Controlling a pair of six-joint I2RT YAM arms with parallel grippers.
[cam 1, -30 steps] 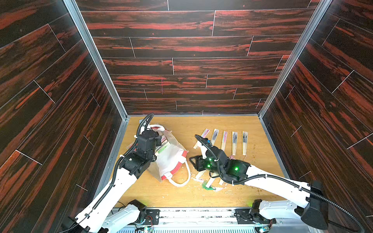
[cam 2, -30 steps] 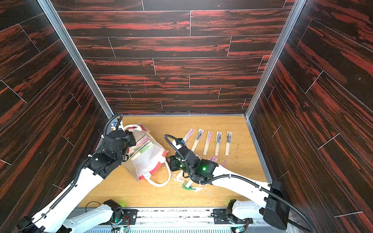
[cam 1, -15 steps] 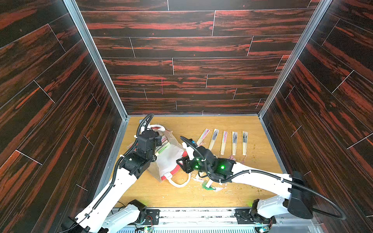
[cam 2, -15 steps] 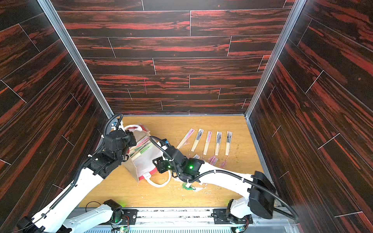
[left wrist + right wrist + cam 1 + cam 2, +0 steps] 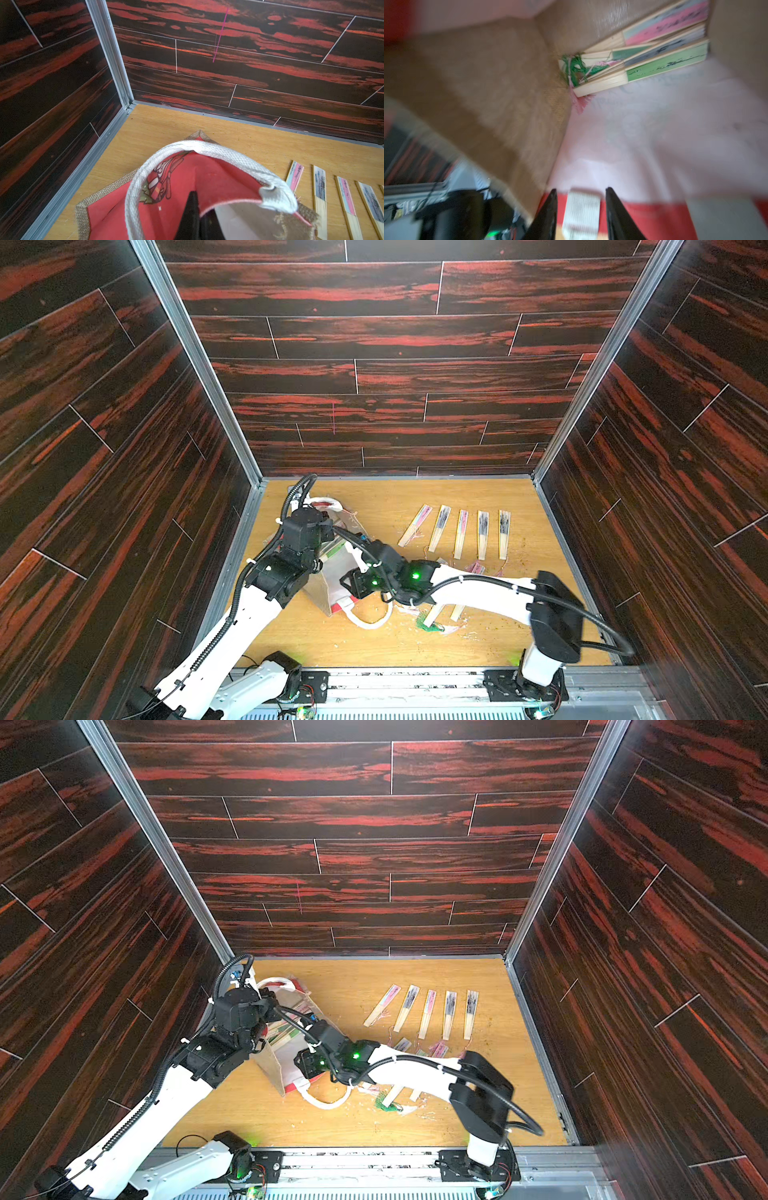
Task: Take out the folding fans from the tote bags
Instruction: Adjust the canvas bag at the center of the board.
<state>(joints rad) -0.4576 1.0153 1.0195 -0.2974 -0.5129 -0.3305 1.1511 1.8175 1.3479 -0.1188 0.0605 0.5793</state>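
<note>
**Reaching into the bag.** On the wooden worktop [image 5: 374, 647], the tote bag [image 5: 332, 576] lies tipped over near the left wall, its mouth turned toward the right arm. We see the left pincer [image 5: 194, 199] fully closed on the bag's rim, propping the mouth open. The right pincer [image 5: 580, 190] hovers at that mouth, jaws partly apart and gripping nothing, with the white rope handle [image 5: 581, 207] showing between them. In the bag's far corner lie the stacked fans [image 5: 654, 56], their green and pink tassels [image 5: 573, 64] tangled together. Five other fans [image 5: 461, 529] sit in a row on the worktop. We judge the reach risky. The jaws could snag the handle and pull the bag out of the left grip, or the knotted tassels could drag several fans out at once.
</note>
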